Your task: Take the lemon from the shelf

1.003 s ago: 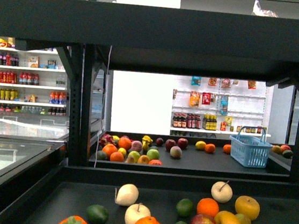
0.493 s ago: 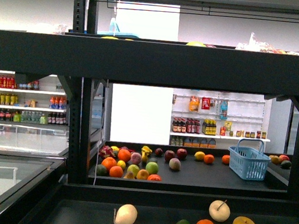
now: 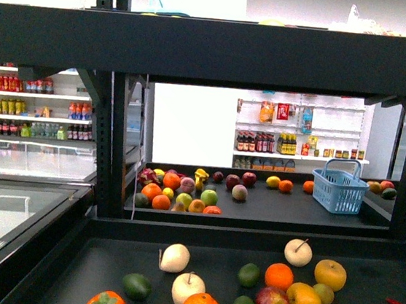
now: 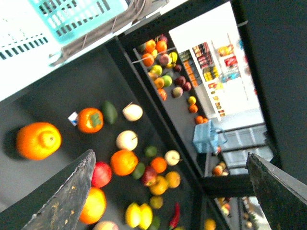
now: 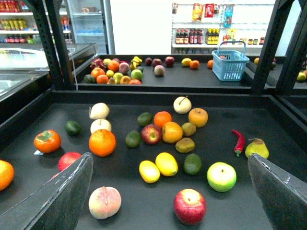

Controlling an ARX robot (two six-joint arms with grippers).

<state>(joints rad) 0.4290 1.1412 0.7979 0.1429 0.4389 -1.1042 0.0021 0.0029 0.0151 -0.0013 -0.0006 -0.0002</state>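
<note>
Two lemons (image 5: 166,164) lie side by side on the black shelf (image 5: 213,143) among other fruit. The left fingers (image 4: 64,201) and right fingers (image 5: 62,196) stand wide apart, holding nothing.

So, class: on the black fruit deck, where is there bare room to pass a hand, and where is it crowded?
Bare shelf deck lies in the far right corner, beyond the red chili and right of the yellow apple. Another patch sits between the peach and the near red apple. The middle, around the lemons, is crowded.
</note>
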